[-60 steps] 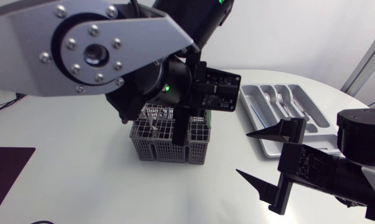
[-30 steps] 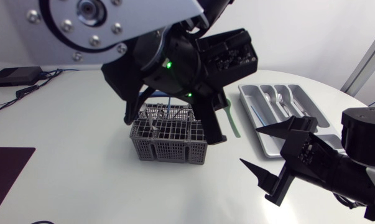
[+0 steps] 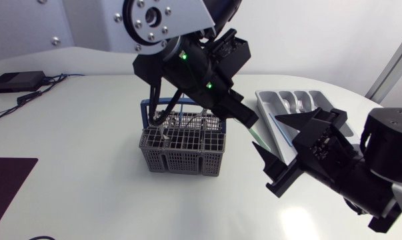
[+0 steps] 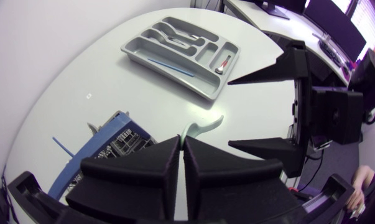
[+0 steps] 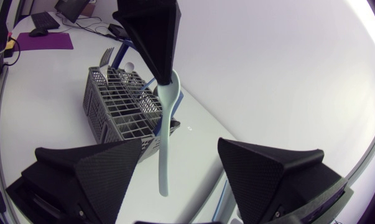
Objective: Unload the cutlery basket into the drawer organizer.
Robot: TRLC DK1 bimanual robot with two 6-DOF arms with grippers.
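Right wrist view tells it best: my left gripper (image 5: 165, 71) is pinched tight on one end of a pale green spoon (image 5: 165, 143). The spoon hangs down, clear of the cutlery basket (image 5: 122, 102), on its organizer side. My right gripper (image 3: 264, 132) waits there wide open, holding nothing. I'd lower the spoon squarely between those fingers and only let go once they've closed. The drawer organizer (image 3: 321, 100) lies just beyond the basket.

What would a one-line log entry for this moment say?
left gripper: shut on spoon, held clear of basket | right gripper: open, close to spoon | organizer: not yet reached
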